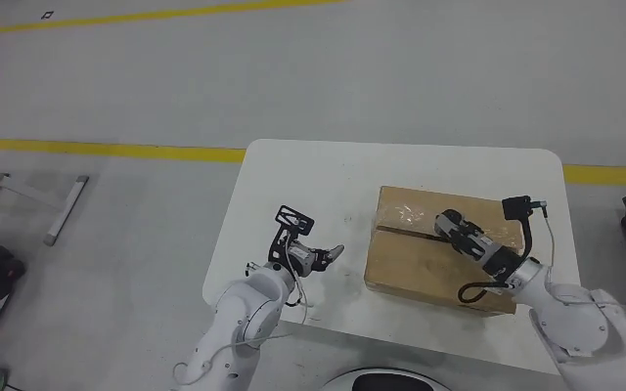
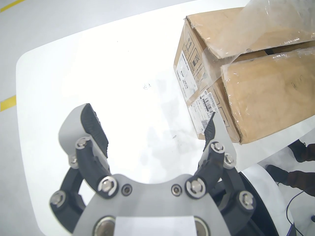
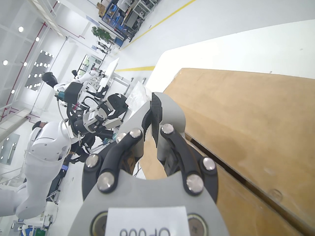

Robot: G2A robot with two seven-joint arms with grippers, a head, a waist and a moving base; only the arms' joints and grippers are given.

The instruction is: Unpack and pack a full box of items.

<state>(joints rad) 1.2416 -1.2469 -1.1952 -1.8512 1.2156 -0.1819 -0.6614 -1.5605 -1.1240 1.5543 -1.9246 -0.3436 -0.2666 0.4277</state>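
One table [image 1: 293, 186]: white, rounded corners
Left gripper [image 2: 150, 114]: fingers spread wide, above bare tabletop, just beside the box's [image 1: 411, 266] labelled end
Cardboard box: brown, on the table's right half, flaps down
Clear tape [image 2: 270, 18]: lifted off the box's seam
Right gripper [image 3: 150, 104]: above the box top, fingers pinching the tape

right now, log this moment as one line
box: flaps down | tape: lifted off top | right gripper: shut on tape, above box | left gripper: open, over table beside box
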